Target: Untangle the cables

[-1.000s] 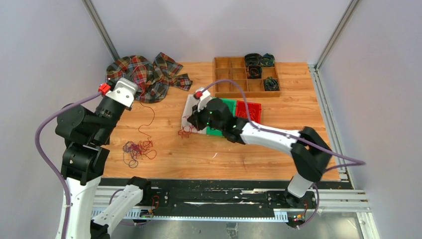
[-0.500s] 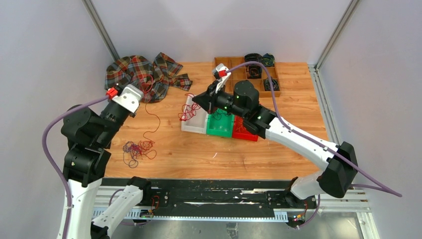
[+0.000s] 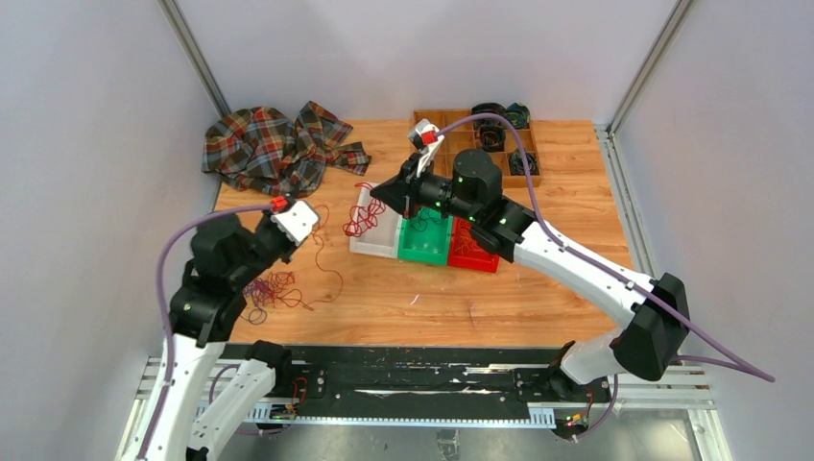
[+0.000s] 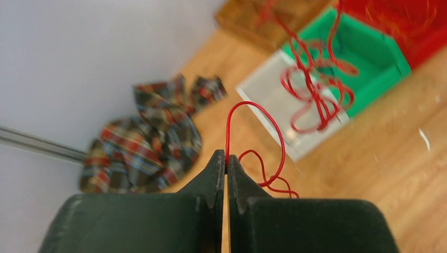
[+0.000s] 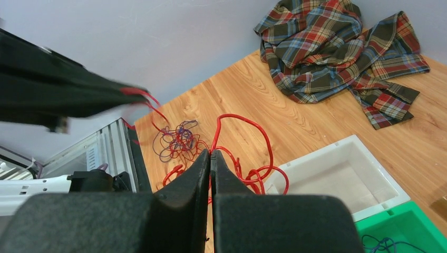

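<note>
At the near left of the tabletop (image 3: 480,298), the left arm (image 3: 216,259) rises from its base, folds at the elbow and leans forward and to the right, its wrist high over the wood. Just beside and below it lies the tangle (image 3: 269,286), a small knot of purple and red cable resting on the tabletop. The left claw (image 4: 225,158) is pinched fully together on a thin red strand (image 4: 251,103), which arches up out of the fingertips and curls back down; in the top view a loose red length trails from the claw across the wood.

From the near right, the right arm (image 3: 566,264) stretches long and diagonal, up and leftward over the coloured bins. Its wrist is raised, and the right claw (image 5: 210,155) is clamped tight on a red bundle (image 3: 363,219) of loops that dangles at the left edge of the white bin (image 3: 376,238); whether the loops touch the bin cannot be told.

Beside the white bin sit a green bin (image 3: 427,240) and a red bin (image 3: 475,252), touching in a row. Farther back lie a plaid cloth (image 3: 274,149), crumpled at the left, and a wooden tray (image 3: 451,144) of compartments at the right.
</note>
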